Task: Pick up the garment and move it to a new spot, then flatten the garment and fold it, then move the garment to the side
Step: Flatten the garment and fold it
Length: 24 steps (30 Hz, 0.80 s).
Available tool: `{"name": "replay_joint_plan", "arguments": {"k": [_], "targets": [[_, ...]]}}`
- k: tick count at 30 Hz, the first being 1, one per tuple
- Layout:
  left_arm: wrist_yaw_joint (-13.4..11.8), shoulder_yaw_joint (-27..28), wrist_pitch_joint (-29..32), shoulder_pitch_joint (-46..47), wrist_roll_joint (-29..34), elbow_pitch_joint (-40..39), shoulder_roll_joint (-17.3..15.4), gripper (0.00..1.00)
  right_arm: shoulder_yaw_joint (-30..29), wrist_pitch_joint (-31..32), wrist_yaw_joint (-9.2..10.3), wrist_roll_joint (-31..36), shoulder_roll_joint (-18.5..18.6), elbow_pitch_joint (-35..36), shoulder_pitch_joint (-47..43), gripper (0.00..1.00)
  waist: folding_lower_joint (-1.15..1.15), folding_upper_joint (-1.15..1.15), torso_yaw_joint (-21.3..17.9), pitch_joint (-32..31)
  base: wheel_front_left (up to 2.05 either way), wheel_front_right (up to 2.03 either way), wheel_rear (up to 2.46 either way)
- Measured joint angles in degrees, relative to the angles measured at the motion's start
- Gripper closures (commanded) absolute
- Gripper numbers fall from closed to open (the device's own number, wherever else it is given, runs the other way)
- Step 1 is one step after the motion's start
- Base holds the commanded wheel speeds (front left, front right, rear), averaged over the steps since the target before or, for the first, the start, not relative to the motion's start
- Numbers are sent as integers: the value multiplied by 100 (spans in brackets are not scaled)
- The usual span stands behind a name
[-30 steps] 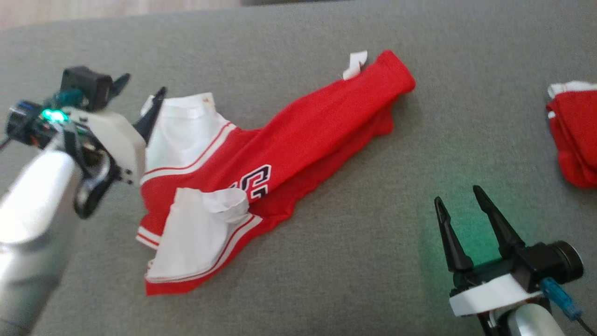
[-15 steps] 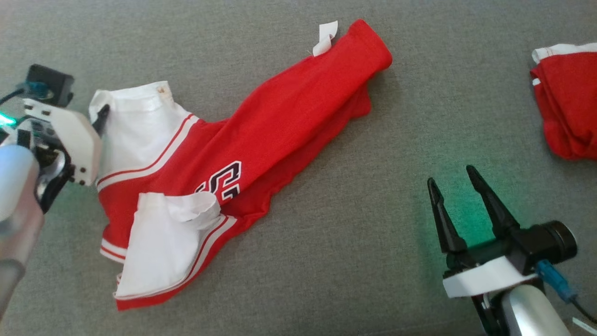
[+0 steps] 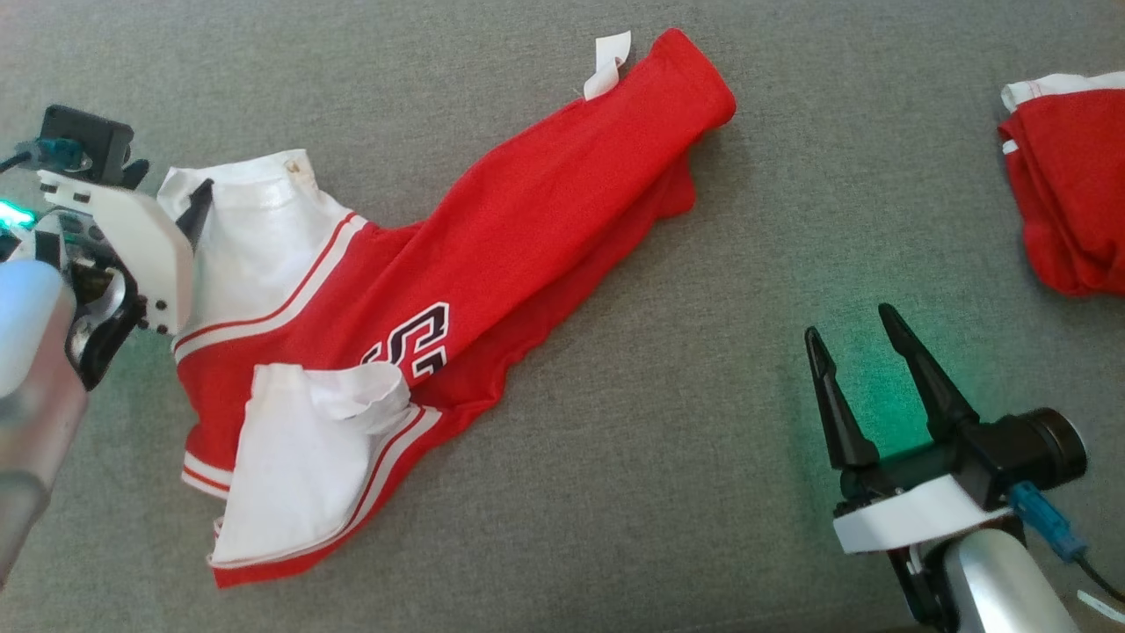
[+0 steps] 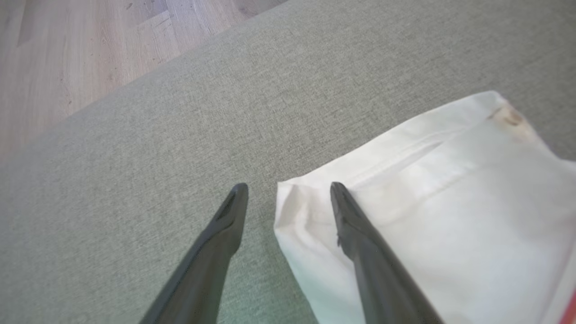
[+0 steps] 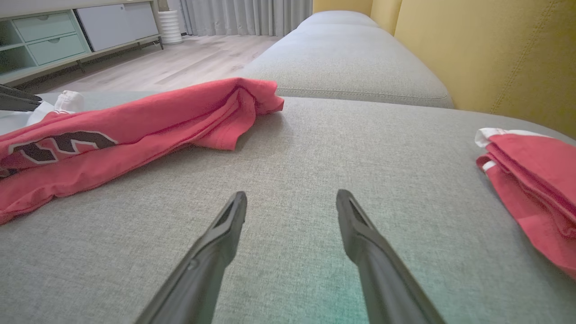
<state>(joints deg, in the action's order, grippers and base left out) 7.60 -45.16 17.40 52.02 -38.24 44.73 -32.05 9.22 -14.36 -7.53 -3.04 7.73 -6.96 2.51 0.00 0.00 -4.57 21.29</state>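
Jaws wide, left and right alike; garment (image 3: 527,202) diagonal, white sleeves (image 3: 290,457) lower left, red end upper right.

A living room: grey sofa (image 5: 351,58), curtains (image 5: 247,15), drawer cabinet (image 5: 49,36).

left gripper (image 4: 289,191): jaws wide, straddling the white corner of the garment (image 4: 450,216). small brown mark (image 4: 509,117) on its far corner. grey cushion (image 4: 180,135) beneath; wood floor (image 4: 67,45) at upper left.
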Motion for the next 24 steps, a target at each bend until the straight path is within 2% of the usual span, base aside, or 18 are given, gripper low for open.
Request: {"name": "replay_joint_plan", "arguments": {"k": [1,2,4,6,7,8,15,24], "targets": [[0,-36,0,25,-34,23,0,12,0,0,0,0,0,-1,19,0,0,0,-1,3,0,0,0],[0,-76,-1,56,-80,47,1,22,0,0,0,0,1,-1,40,0,0,0,-1,5,0,0,0],[0,-124,-20,91,-138,82,0,56,0,0,0,0,1,-1,51,0,0,0,3,13,0,0,0],[0,-156,-58,103,-196,126,0,77,-2,0,0,0,4,-1,49,0,0,0,11,22,0,0,0],[0,-182,-58,104,-225,147,-2,97,-2,0,0,0,4,0,49,0,0,0,15,28,0,0,0],[0,-199,-79,104,-249,166,-2,100,-3,0,0,0,4,0,50,0,0,0,21,35,0,0,0],[0,-387,-272,211,-381,227,-1,100,-27,0,0,0,7,2,50,0,0,0,83,43,0,0,0],[0,-581,-1318,514,-354,-289,-14,100,-42,0,0,-119,109,69,63,0,0,0,360,-100,0,0,0]]}}
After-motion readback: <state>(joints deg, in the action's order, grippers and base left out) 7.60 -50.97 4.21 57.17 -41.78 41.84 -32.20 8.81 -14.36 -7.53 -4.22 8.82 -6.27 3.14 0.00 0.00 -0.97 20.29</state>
